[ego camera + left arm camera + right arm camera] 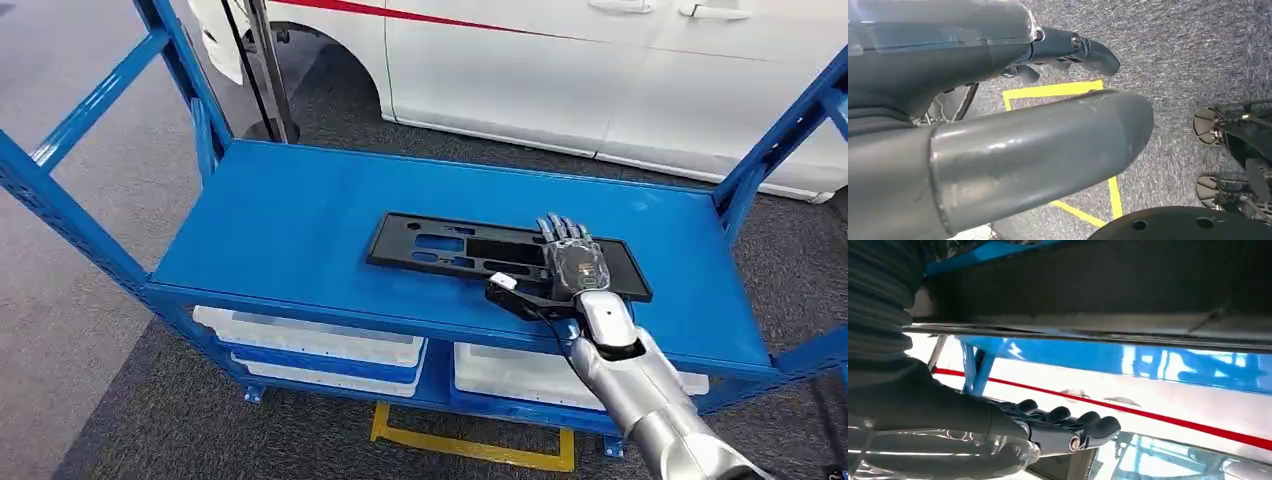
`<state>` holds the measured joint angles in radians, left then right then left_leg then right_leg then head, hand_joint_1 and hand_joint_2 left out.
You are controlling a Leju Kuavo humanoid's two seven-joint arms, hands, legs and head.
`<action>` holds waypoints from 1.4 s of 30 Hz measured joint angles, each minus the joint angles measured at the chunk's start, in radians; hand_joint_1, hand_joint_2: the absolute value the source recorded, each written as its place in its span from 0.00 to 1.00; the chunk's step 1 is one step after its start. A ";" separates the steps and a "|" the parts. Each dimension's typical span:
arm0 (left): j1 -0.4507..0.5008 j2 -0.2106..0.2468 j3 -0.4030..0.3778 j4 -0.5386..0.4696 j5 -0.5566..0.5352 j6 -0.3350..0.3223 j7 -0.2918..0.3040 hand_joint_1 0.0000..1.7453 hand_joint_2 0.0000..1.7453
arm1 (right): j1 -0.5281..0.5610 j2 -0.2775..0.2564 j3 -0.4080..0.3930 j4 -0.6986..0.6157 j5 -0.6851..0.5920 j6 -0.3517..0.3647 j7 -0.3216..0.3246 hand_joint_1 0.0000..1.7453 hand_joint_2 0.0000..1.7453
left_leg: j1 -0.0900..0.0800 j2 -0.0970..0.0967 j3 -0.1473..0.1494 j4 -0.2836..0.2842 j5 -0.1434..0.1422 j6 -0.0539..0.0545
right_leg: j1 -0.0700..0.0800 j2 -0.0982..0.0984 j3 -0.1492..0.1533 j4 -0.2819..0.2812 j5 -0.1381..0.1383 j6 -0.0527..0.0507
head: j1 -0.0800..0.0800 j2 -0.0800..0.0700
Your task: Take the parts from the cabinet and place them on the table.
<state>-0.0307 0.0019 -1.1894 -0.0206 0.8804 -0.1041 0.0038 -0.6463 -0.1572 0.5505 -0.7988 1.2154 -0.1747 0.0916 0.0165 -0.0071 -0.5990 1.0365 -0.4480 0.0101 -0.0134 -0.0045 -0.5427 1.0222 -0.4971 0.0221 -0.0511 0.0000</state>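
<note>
A flat black rectangular plastic panel with cut-outs lies at the centre of the blue metal shelf. The right hand moves just above its four-o'clock end, fingers extended flat, thumb at the near edge; it is not gripping. The left hand hangs over grey carpet, holding nothing, fingers loosely apart.

Blue shelf top, flat black plastic part lying on it
</note>
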 joint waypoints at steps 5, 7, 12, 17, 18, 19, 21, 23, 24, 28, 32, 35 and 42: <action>0.000 0.000 0.000 0.000 0.000 0.000 0.000 0.00 0.00 | -0.006 0.002 -0.005 0.015 0.000 0.000 0.000 0.00 1.00 | 0.000 0.000 0.001 0.000 0.000 0.000 | 0.000 0.000 0.001 0.000 0.000 0.000 | 0.000 0.000; 0.000 0.000 0.000 0.000 0.000 0.000 0.000 0.00 0.00 | -0.007 0.003 -0.005 0.018 0.000 0.000 0.000 0.00 1.00 | 0.000 0.000 0.002 0.000 0.000 0.000 | 0.000 0.000 0.002 0.000 0.000 0.000 | 0.000 0.000; 0.000 0.000 0.000 0.000 0.000 0.000 0.000 0.00 0.00 | -0.009 0.005 -0.008 0.022 0.000 0.000 0.000 0.00 1.00 | 0.000 0.000 0.003 0.000 0.000 0.000 | 0.000 0.000 0.003 0.000 0.000 0.000 | 0.000 0.000; 0.000 0.000 0.000 0.000 0.000 0.000 0.000 0.00 0.00 | -0.010 0.006 -0.010 0.027 0.002 0.000 0.001 0.00 1.00 | 0.000 0.000 0.003 0.000 0.000 0.000 | 0.000 0.000 0.003 0.000 0.000 0.000 | 0.000 0.000; 0.000 0.000 0.000 0.000 0.002 -0.002 0.000 0.00 0.00 | -0.010 0.007 -0.011 0.027 0.007 0.002 0.005 0.14 1.00 | 0.000 0.000 0.004 0.000 0.000 0.000 | 0.000 0.000 0.003 0.000 0.000 0.000 | 0.000 0.000; 0.000 0.000 0.000 0.000 0.005 -0.003 -0.003 0.00 0.00 | -0.010 0.007 -0.014 0.027 0.019 0.005 0.012 0.92 1.00 | 0.000 0.000 0.004 0.000 0.000 0.000 | 0.000 0.000 0.003 0.000 0.000 0.000 | 0.000 0.000; 0.000 -0.001 0.000 0.000 0.011 -0.006 -0.006 0.00 0.00 | -0.006 0.007 -0.024 0.028 0.033 0.015 0.023 1.00 1.00 | 0.000 0.000 0.004 0.000 0.000 0.000 | 0.000 0.000 0.004 0.000 0.000 0.000 | 0.000 0.000; 0.001 -0.002 0.000 0.000 0.014 -0.011 -0.012 0.00 0.00 | -0.001 0.007 -0.035 0.028 0.039 0.024 0.025 0.98 1.00 | 0.000 0.000 0.004 0.000 0.000 0.000 | 0.000 0.000 0.004 0.000 0.000 0.000 | 0.000 0.000; 0.001 -0.002 0.000 0.000 0.015 -0.012 -0.014 0.00 0.00 | 0.003 0.007 -0.041 0.028 0.039 0.031 0.025 0.97 1.00 | 0.000 0.001 0.004 0.000 0.000 0.000 | 0.000 0.000 0.004 0.000 0.000 0.000 | 0.000 0.000; 0.001 -0.003 0.000 0.000 0.018 -0.015 -0.018 0.00 0.00 | 0.016 0.007 -0.056 0.025 0.043 0.048 0.024 1.00 1.00 | 0.000 0.001 0.004 0.000 0.000 0.000 | 0.000 0.001 0.004 0.000 0.000 0.000 | 0.000 0.000; 0.002 -0.005 0.000 0.000 0.024 -0.019 -0.021 0.00 0.00 | 0.020 0.006 -0.073 0.011 0.048 0.064 0.019 1.00 1.00 | 0.000 0.000 0.004 0.000 0.000 0.000 | 0.000 0.000 0.003 0.000 0.000 0.000 | 0.000 0.000; 0.002 -0.006 0.000 0.000 0.029 -0.022 -0.021 0.00 0.00 | 0.019 0.006 -0.079 0.003 0.048 0.069 0.013 1.00 1.00 | 0.000 0.001 0.004 0.000 0.000 0.000 | 0.000 0.000 0.004 0.000 0.000 0.000 | 0.000 0.000; 0.002 -0.010 0.000 0.000 0.031 -0.023 -0.021 0.00 0.00 | 0.020 0.006 -0.087 -0.002 0.048 0.070 0.003 1.00 1.00 | 0.000 0.000 0.004 0.000 0.000 0.000 | 0.000 0.000 0.003 0.000 0.000 0.000 | 0.000 0.000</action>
<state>-0.0290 -0.0076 -1.1894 -0.0206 0.9117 -0.1266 -0.0168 -0.6262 -0.1511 0.4635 -0.8007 1.2631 -0.1049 0.0942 0.0165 -0.0066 -0.5951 1.0364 -0.4478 0.0102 -0.0135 -0.0041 -0.5393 1.0221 -0.4971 0.0221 -0.0507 0.0000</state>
